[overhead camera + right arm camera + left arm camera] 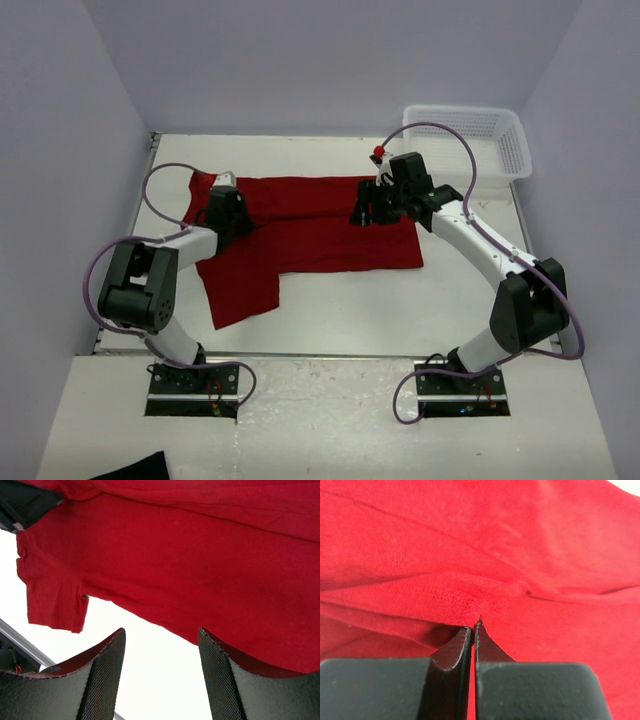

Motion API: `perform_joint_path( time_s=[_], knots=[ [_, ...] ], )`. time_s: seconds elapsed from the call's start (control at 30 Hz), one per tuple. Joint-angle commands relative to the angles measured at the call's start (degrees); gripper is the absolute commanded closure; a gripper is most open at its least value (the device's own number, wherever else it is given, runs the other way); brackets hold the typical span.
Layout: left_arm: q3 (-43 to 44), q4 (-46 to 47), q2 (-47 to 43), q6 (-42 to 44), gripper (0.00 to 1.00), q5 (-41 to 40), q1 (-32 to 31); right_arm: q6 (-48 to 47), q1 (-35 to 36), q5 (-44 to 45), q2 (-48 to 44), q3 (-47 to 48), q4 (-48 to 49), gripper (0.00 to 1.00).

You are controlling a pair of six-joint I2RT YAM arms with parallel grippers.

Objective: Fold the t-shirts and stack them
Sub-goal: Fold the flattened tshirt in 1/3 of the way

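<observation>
The dark red t-shirt (310, 235) lies spread across the middle of the table, with one part hanging toward the near left. It fills the left wrist view (520, 540) and the upper part of the right wrist view (200, 555). My left gripper (232, 212) is at the shirt's left end, its jaws shut (474, 622) on a pinched fold of the red cloth. My right gripper (366, 214) is over the shirt's right part, open and empty (161, 632), with white table showing between its fingers and the shirt's edge just beyond them.
A white mesh basket (470, 135) stands at the far right corner. A black cloth scrap (135, 468) lies at the near left, below the arm bases. Walls close in the table on the left, back and right.
</observation>
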Motion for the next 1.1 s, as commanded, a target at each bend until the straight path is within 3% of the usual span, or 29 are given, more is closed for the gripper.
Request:
perform_joint_path(
  time_s=[0.0,0.37,0.5,0.6,0.63,0.77,0.83,1.07],
  knots=[
    [-0.4,-1.3,-6.6,-1.9,1.00,1.0,-0.1,0.5,-0.2,-1.9,-0.9,1.0,1.3,0.39],
    [-4.6,-5.1,-13.0,-4.9,1.00,4.1,-1.2,0.9,-0.2,-2.2,-2.2,0.0,1.8,0.39],
    [-6.9,-5.0,-13.6,-6.7,0.99,4.1,-4.7,1.0,-0.1,-2.3,-2.2,0.0,1.7,0.39],
    [-8.4,-5.0,-14.1,-8.3,0.87,4.1,-7.9,0.9,-0.2,-2.2,-2.1,-0.2,1.7,0.39],
    [-8.9,-5.0,-14.4,-8.7,0.72,3.3,-8.7,0.8,-0.1,-2.2,-1.9,-0.2,1.6,0.39],
    [-11.2,-6.4,-18.9,-10.4,0.52,-1.2,-11.4,0.8,-0.1,-2.1,-1.6,-0.4,2.0,0.39],
    [-11.2,-7.3,-21.8,-10.8,0.47,-3.2,-12.8,0.8,-0.1,-2.2,-1.4,-0.5,2.1,0.39],
    [-9.2,-12.6,-30.7,-9.4,0.48,-12.6,-15.0,1.4,-0.1,-2.1,-1.8,-1.5,2.7,0.39]
  ],
)
